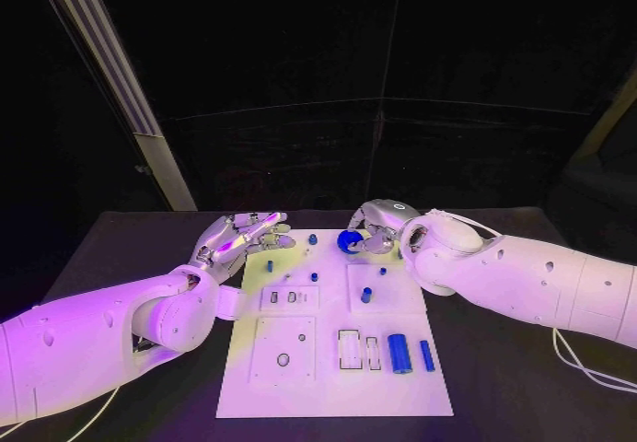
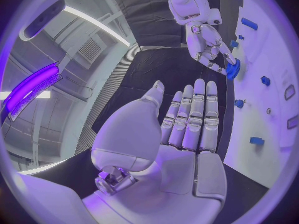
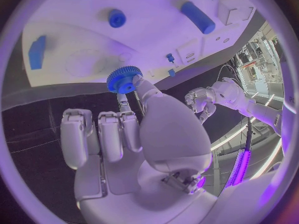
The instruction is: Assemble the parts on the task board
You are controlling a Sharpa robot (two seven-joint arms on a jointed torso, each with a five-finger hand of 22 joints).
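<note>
The white task board [image 1: 332, 387] lies mid-table. My right hand [image 1: 377, 225] hovers over its far edge and pinches a blue gear [image 1: 349, 241] between thumb and a finger. The right wrist view shows the gear [image 3: 124, 79] at the fingertips of the right hand [image 3: 137, 134], just above the board [image 3: 81, 59]. My left hand [image 1: 247, 234] hangs open at the board's far left corner, holding nothing. From the left wrist, the left hand [image 2: 187, 129] has straight fingers, and the right hand [image 2: 209, 45] holds the gear [image 2: 232, 69].
On the board's near right lie a thick blue cylinder [image 1: 399, 354] and a thinner one [image 1: 426, 355]. Small blue pegs [image 1: 365, 295] stand further back. A pale strut [image 1: 126, 101] rises behind the table's left; cables [image 1: 584, 364] trail at right.
</note>
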